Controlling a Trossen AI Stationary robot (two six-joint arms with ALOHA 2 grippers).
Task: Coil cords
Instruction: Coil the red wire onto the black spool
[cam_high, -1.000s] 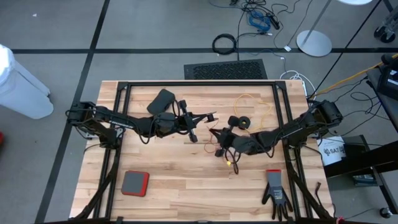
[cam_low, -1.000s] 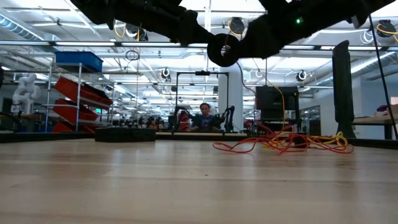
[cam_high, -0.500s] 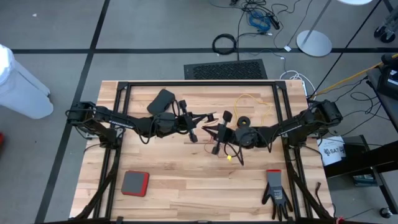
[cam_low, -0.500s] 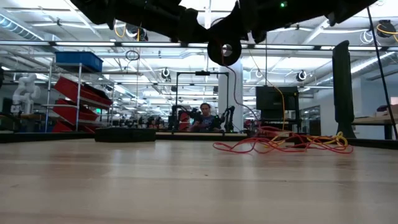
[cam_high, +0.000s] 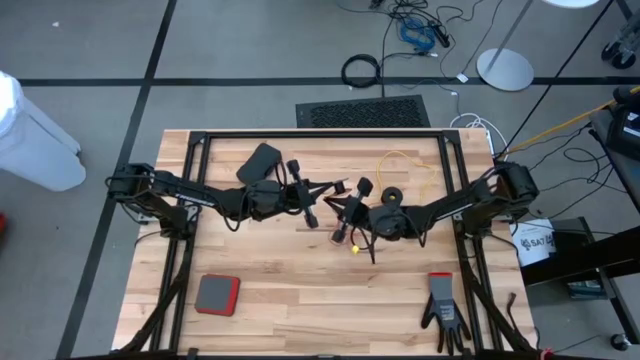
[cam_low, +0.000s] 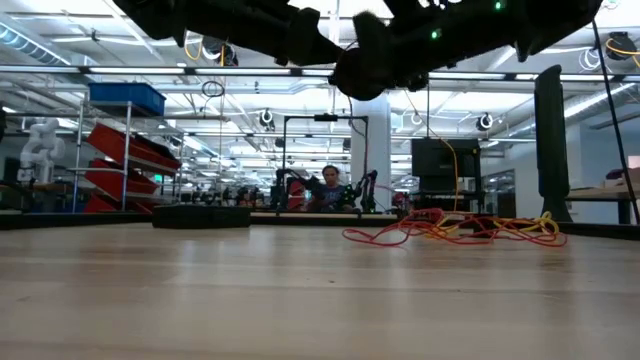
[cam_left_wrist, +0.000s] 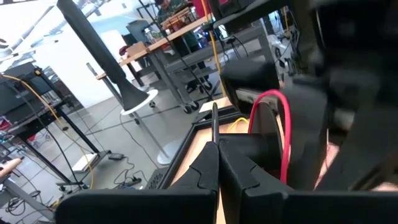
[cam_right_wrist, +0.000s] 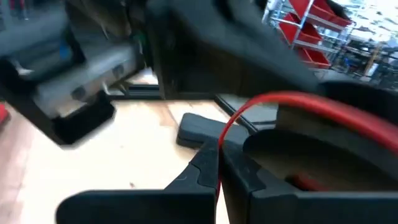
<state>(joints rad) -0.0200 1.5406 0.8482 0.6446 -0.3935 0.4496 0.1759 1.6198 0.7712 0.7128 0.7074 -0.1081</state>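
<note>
Both arms meet over the middle of the table, raised clear of the wood. The left gripper reaches in from the left with its 2 fingers pressed together; a thin dark stem stands up from between their tips in the left wrist view, though what it belongs to cannot be told. The right gripper comes in from the right and sits just right of and slightly nearer than the left one, its fingers also closed, pinching a thin red-looking cord that arcs away over a dark round body in its wrist view.

1 small black reel is held up at the meeting point of the 2 grippers, and from the low view it hangs as a dark lump well above the table. A second black reel lies on the wood just right of it, beside the right arm. The yellow cord loops loosely on the far right part of the table; low down it shows as a tangle of yellow and red strands lying flat. A short cord end with a yellow tip dangles nearer, below the right gripper.

Elsewhere on the table: a dark pad far left of centre, a red-edged grey block near left, and a black glove near right. A person sits far off in the room.
</note>
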